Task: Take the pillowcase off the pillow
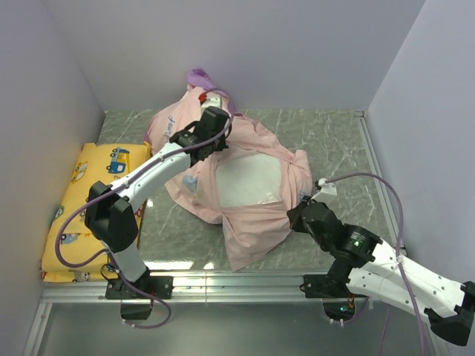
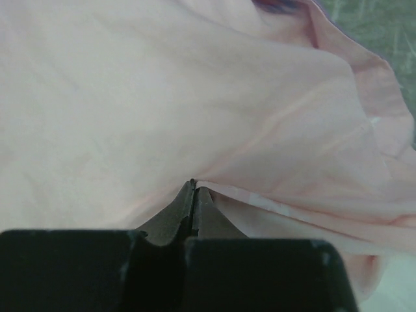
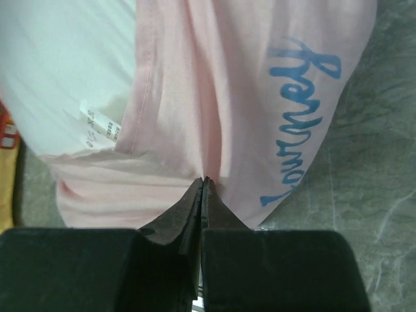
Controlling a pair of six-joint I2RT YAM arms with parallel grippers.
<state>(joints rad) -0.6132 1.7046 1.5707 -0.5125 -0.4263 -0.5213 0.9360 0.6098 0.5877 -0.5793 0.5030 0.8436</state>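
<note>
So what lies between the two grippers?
The bare white pillow, framed by the pink pillowcase that left gripper and right gripper both pinch; the top view shows it.

Marbled table (image 1: pixel 334 148), pillowcase (image 1: pixel 256 233) (rumpled), yellow cushion (image 1: pixel 80 194)

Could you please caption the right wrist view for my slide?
Right hand pinches the thin pale-pink fabric pillowcase with blue lettering beside the plump white pillow.

Pale lilac walls (image 1: pixel 282 52) round grey-green marbled tabletop (image 1: pixel 341 148) w/ metal front rail (image 1: pixel 245 288).
</note>
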